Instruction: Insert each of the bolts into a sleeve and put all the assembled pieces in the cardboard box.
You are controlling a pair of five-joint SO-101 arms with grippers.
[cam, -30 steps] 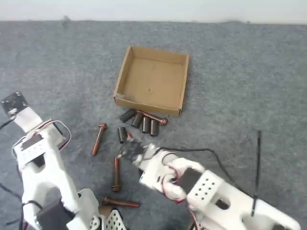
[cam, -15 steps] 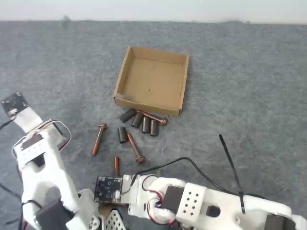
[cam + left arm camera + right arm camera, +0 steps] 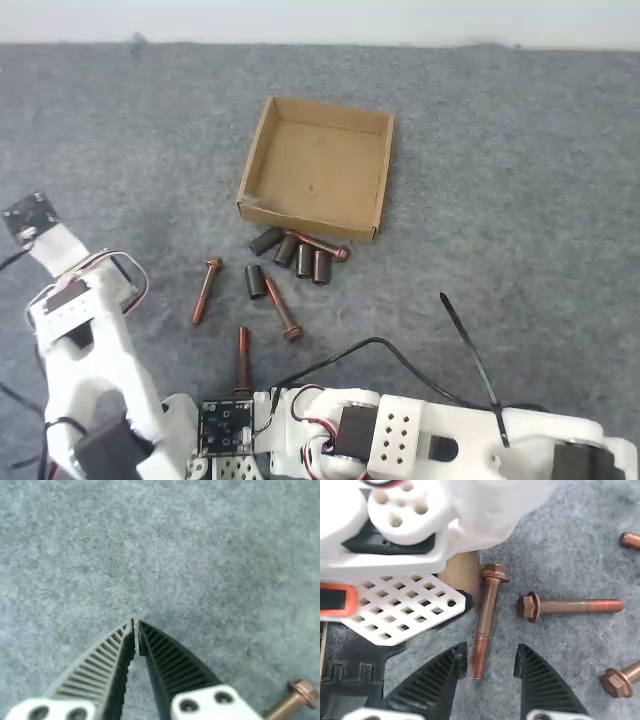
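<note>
The cardboard box (image 3: 318, 168) stands open at the far middle of the carpet. Several dark sleeves (image 3: 304, 260) lie just before it, with one copper bolt (image 3: 318, 243) resting across them. Three more bolts (image 3: 207, 290) (image 3: 282, 308) (image 3: 242, 362) lie nearer the arms. In the right wrist view my right gripper (image 3: 490, 662) is open, and the threaded end of a bolt (image 3: 487, 615) lies between its fingertips, beside the arm bases. A second bolt (image 3: 570, 606) lies crosswise close by. My left gripper (image 3: 136, 625) is shut over bare carpet, with a bolt head (image 3: 299, 695) off to one side.
The white left arm (image 3: 85, 340) stands at the near left. The right arm's body (image 3: 420, 440) lies along the near edge, trailing a black cable (image 3: 400, 355) and a cable tie (image 3: 470, 350). A white lattice base plate (image 3: 405, 607) sits against the bolt.
The right arm has swung back from the sleeves to the near edge by the bases, uncovering the bolt near the lone sleeve. The left arm has not moved.
</note>
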